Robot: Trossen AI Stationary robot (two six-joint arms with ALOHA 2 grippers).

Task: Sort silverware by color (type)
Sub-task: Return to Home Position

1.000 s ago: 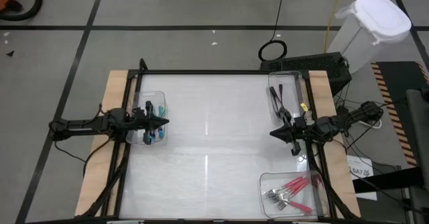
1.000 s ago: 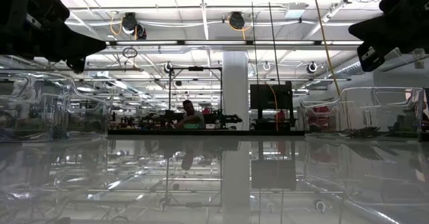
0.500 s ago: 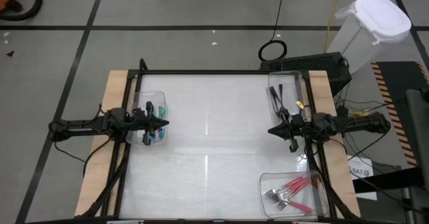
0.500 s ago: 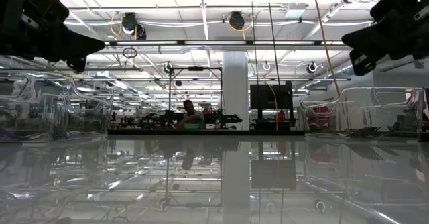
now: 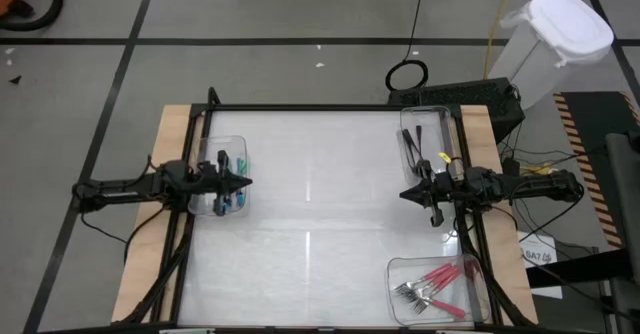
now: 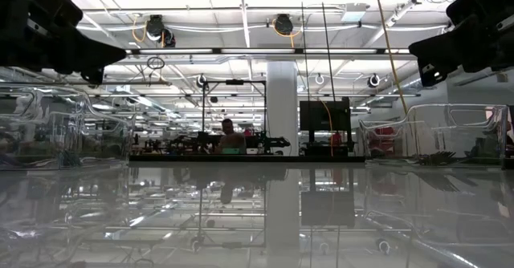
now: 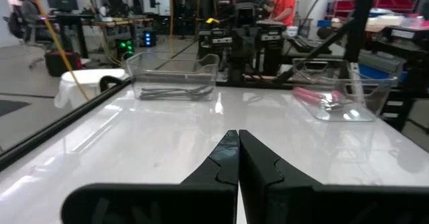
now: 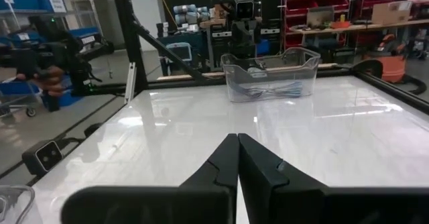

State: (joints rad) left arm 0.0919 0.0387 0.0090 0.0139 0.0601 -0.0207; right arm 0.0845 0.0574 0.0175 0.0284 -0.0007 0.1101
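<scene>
At the desk's near right corner stands a clear bin holding the pink forks. They lie flat in a loose bunch, most with their long axes on a diagonal: metal tines toward the near left of the bin, pink handles toward its far right. One lies across the others, its handle aimed at the near right.

Farther in, about halfway along the right edge, the right claw hangs above the desk between the two right-hand bins and points toward the desk's middle. Its wrist camera shows the two dark fingers pressed together along their whole length, with nothing between them and nothing touching them.

Across from it, halfway along the left edge, the left claw also points toward the middle. Its fingers are closed flat against each other and empty. It hovers over the inner side of the left bin, which holds the teal forks. These lie roughly along the near-far line; which end carries the tines cannot be told.

At the far right corner a third bin holds the black forks. Their long axes run near to far, close to the bin's inner wall. From the left wrist they show as a flat grey bundle.
</scene>
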